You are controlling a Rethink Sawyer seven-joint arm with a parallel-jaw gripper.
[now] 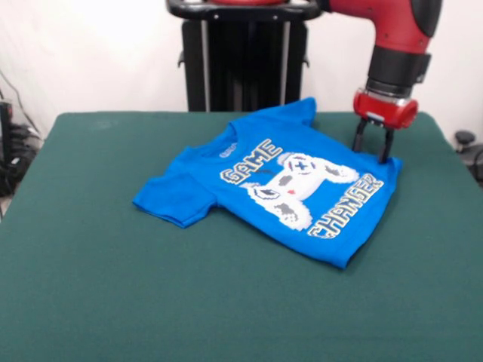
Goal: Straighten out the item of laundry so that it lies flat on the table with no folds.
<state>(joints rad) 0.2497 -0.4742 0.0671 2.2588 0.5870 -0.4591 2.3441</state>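
Green felt table (90,286) carries the blue T-shirt (272,188) nearly flat, and at its hem corner the gripper (373,147) stands with fingers parted, apparently to tug out remaining slack.

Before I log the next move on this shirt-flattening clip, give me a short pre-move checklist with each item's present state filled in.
1. T-shirt fully on the table, clear of its edges: not ok; the far sleeve reaches past the back edge.
2. Print side up, lettering readable: ok.
3. Shirt flat, no folds: not ok; slight ripples show near the collar and the left sleeve.
4. Gripper at the hem corner by the shirt's right edge, jaws apart: ok.
5. Jaws actually pinching cloth: no.
6. Bare table beside that corner to pull toward: ok.
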